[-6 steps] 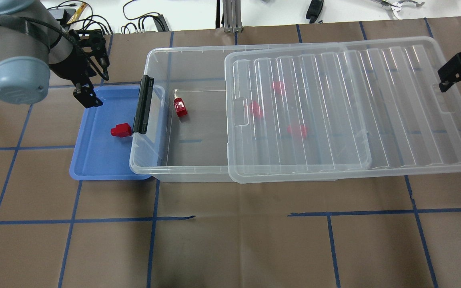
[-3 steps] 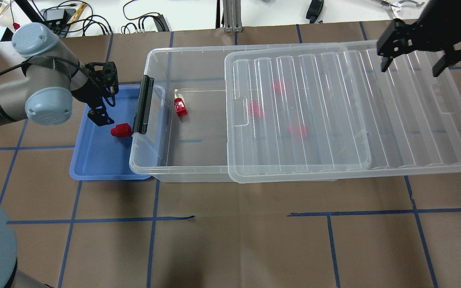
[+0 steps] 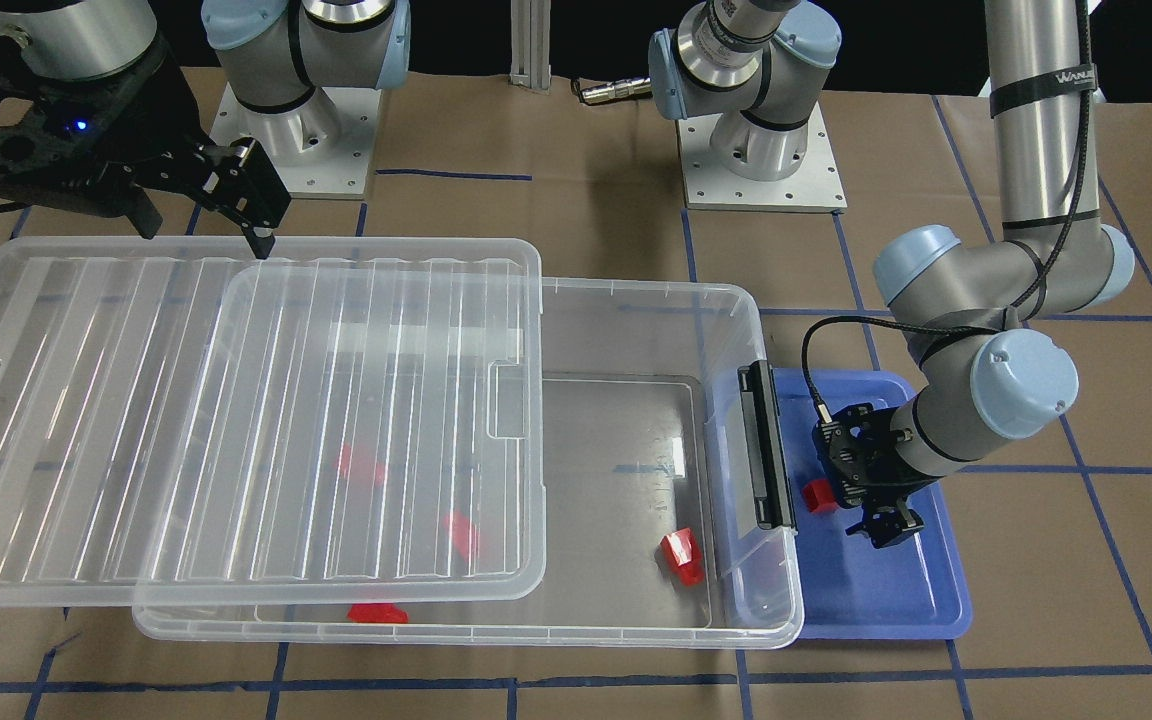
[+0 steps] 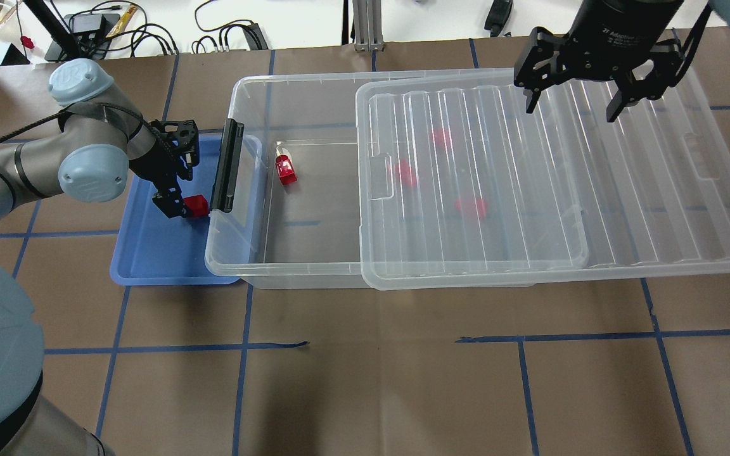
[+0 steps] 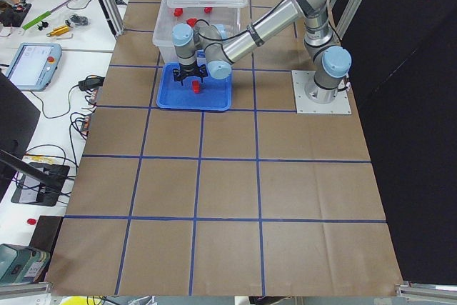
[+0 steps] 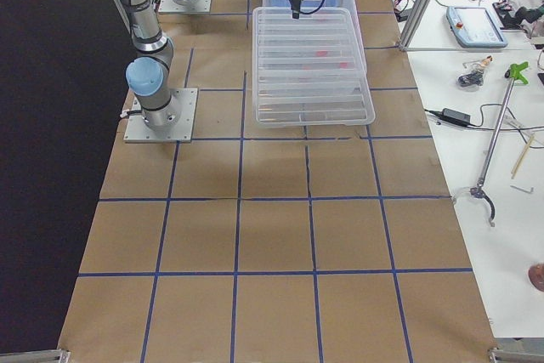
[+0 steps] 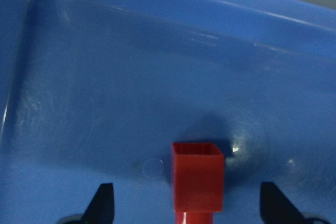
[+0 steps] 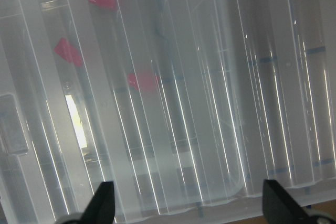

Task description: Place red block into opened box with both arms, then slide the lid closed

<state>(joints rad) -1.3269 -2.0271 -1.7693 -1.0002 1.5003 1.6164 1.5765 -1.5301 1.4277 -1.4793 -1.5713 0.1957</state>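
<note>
The lid (image 4: 530,190) covers most of the box (image 4: 295,79); only the stretch by the black latch bar (image 4: 227,166) is open from above. That bar and the box's end wall (image 4: 244,212) rise between the blue tray (image 4: 149,256) and the opening.

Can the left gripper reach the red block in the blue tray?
Probably yes: the left gripper hangs open over the red block, which lies between its jaws, with nothing in the way.

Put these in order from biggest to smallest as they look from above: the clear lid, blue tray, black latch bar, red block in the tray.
1. lid
2. blue tray, though one side is hidden under the box
3. black latch bar
4. red block
</note>
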